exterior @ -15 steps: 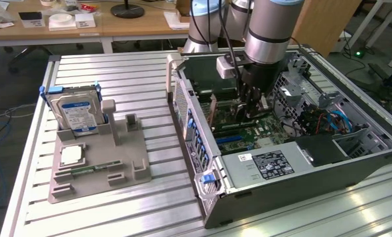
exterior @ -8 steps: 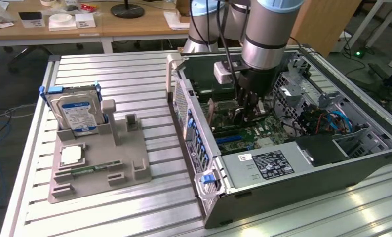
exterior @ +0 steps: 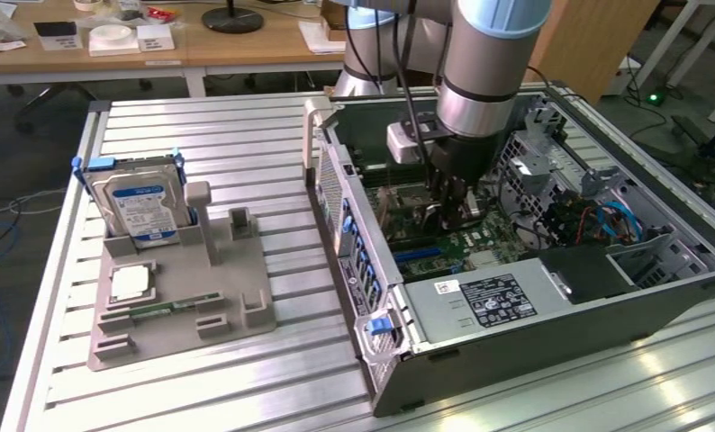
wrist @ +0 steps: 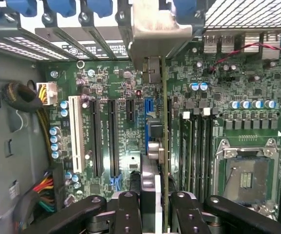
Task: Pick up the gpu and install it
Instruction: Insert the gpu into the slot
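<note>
My gripper [exterior: 451,211] reaches down into the open computer case [exterior: 346,234], just above the motherboard [exterior: 454,247]. In the wrist view the gripper [wrist: 155,214] is opening around the gpu [wrist: 152,146], which I see edge-on as a thin upright card. Black fingers [wrist: 125,214] stand on both sides of it. The card's metal bracket [wrist: 159,29] is at the case's rear slot openings. The card's lower edge runs along the motherboard [wrist: 125,87], beside the black expansion slots [wrist: 95,141]; whether it touches a slot I cannot tell.
A power supply [exterior: 490,301] fills the case's near corner, with blue cables [exterior: 610,220] and a drive cage on the exterior view's right. The CPU socket [wrist: 247,175] lies beside the card. On the slatted table, a grey fixture [exterior: 177,306] holds a silver hard drive [exterior: 141,202].
</note>
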Action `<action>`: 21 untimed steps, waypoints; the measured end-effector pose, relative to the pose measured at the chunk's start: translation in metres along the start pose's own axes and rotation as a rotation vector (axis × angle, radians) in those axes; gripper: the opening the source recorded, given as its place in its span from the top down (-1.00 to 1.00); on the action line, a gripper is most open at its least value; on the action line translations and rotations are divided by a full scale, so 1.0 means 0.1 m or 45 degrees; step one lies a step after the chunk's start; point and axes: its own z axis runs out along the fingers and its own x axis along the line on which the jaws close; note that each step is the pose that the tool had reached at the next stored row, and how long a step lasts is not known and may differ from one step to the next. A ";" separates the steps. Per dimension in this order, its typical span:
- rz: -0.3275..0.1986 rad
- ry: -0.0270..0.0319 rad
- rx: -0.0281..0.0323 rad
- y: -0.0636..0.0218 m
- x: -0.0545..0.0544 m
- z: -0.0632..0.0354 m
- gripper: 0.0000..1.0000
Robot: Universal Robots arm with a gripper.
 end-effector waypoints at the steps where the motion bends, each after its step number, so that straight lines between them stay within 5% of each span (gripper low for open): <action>1: 0.000 0.0000 -0.0001 0.002 0.00 0.018 0.44; 21: 0.000 0.0002 -0.0008 0.084 0.03 0.146 0.44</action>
